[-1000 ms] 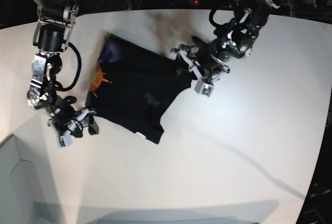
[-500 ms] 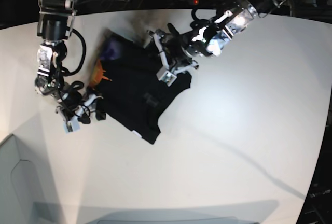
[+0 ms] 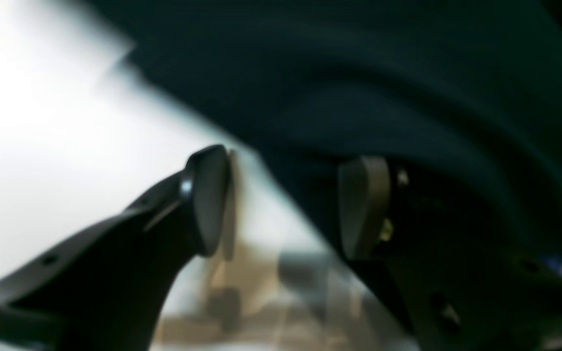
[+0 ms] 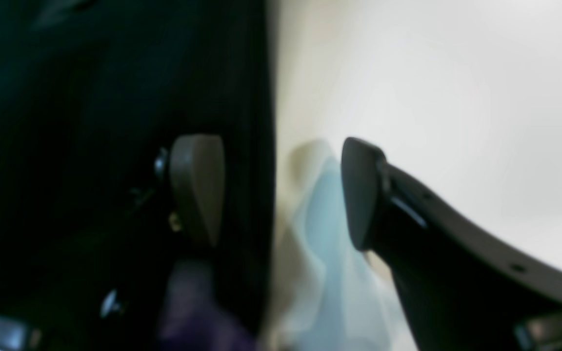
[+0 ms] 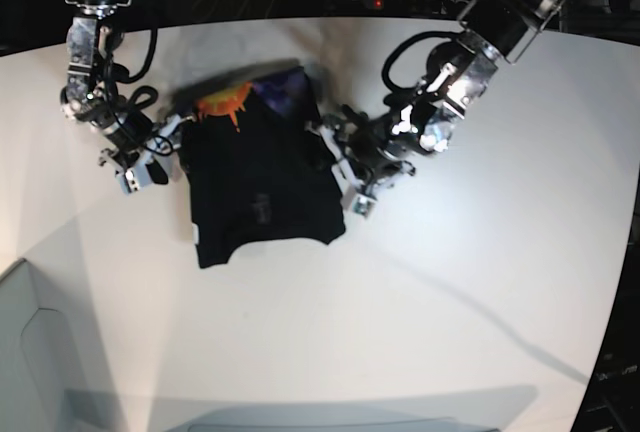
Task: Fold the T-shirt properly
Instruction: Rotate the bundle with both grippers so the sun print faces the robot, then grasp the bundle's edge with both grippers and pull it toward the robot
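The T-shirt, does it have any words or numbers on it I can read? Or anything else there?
No readable words or numbers anywhere.
T-shirt: the orange sun-like print is a picture, with no letters.
Small pale mark on its front: too small and blurred to read.

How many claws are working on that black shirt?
2. The left claw is at the T-shirt's right edge in the overhead view. The right claw is at its left edge. Both are open, straddling the cloth edge.

Both wrist views are blurred, each cutting off most of the T-shirt (image 3: 408,87) at its edges.
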You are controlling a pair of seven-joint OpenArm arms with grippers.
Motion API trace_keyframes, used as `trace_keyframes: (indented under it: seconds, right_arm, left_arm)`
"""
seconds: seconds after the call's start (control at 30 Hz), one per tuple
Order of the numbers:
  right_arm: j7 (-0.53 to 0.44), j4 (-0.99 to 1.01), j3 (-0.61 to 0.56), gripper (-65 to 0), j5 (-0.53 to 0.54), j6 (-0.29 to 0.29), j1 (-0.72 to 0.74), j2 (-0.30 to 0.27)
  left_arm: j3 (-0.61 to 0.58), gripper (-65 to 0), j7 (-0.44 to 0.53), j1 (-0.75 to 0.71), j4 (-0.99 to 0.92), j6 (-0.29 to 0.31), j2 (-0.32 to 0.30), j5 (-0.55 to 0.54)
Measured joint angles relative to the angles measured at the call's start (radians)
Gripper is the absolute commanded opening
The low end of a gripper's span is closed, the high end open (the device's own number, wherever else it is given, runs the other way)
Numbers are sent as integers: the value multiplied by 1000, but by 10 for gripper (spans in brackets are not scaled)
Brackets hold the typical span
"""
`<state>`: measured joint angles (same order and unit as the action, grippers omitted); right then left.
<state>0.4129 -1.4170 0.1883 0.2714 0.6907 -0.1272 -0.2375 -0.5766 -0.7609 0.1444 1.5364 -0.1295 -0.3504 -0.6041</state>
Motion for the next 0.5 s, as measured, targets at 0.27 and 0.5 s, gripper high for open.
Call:
trace_keyframes:
  seconds: [0.27, 0.5]
  right_arm:
    - [29, -173, 161, -265, -12, 1, -120, 13]
    - [31, -351, 280, -263, -9, 2, -145, 103]
  left_arm:
    - [246, -294, -26, -16, 53, -4, 11, 0]
    - [365, -293, -31, -192, 299, -9, 1, -1]
